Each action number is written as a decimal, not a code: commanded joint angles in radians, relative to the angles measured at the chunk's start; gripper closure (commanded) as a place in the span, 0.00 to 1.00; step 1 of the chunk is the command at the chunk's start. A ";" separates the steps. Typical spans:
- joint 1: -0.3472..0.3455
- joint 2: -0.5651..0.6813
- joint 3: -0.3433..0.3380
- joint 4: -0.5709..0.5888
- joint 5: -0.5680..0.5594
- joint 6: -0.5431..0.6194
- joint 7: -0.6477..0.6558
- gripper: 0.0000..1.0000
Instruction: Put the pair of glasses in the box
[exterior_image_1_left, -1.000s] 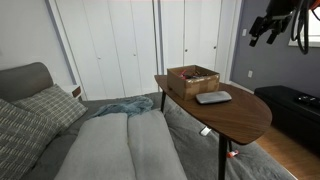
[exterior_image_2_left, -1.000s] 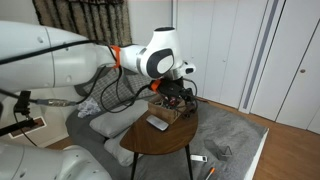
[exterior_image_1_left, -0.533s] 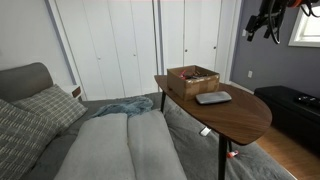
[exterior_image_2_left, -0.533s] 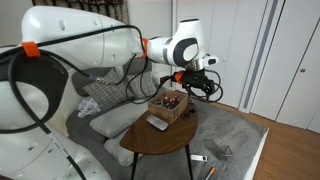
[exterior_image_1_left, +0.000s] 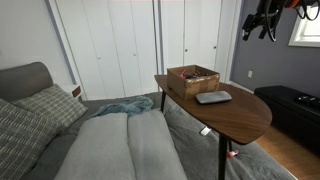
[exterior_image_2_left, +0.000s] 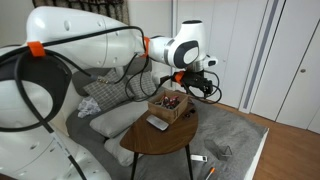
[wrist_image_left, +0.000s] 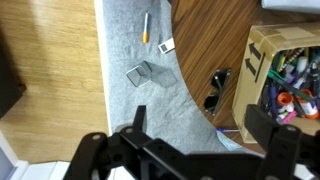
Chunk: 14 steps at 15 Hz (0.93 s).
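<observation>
The pair of glasses (wrist_image_left: 215, 90) is dark and lies on the wooden table near its curved edge, beside the box, seen in the wrist view. The brown box (wrist_image_left: 262, 70) is low, open and holds several colourful items; it also shows in both exterior views (exterior_image_1_left: 193, 79) (exterior_image_2_left: 170, 105). My gripper (wrist_image_left: 200, 140) is open and empty, high above the table edge and floor. It shows in both exterior views (exterior_image_1_left: 262, 22) (exterior_image_2_left: 203, 86), up and to the side of the box. I cannot make out the glasses in the exterior views.
A flat grey slab (exterior_image_1_left: 213, 97) (exterior_image_2_left: 158, 124) lies on the wooden table (exterior_image_1_left: 235, 115) next to the box. On the grey carpet below lie a pen (wrist_image_left: 146, 27), a small white item (wrist_image_left: 167, 45) and a grey object (wrist_image_left: 141, 72). A grey couch (exterior_image_1_left: 90, 140) stands beside the table.
Over the last second my gripper rose and swung away from the box, past the table edge. In the last half second it barely moved. Nothing on the table shifted.
</observation>
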 joint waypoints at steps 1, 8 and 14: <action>0.040 0.109 -0.080 0.042 0.209 0.050 -0.206 0.00; 0.003 0.381 -0.076 0.198 0.527 -0.067 -0.524 0.00; -0.081 0.482 -0.008 0.255 0.526 -0.115 -0.507 0.00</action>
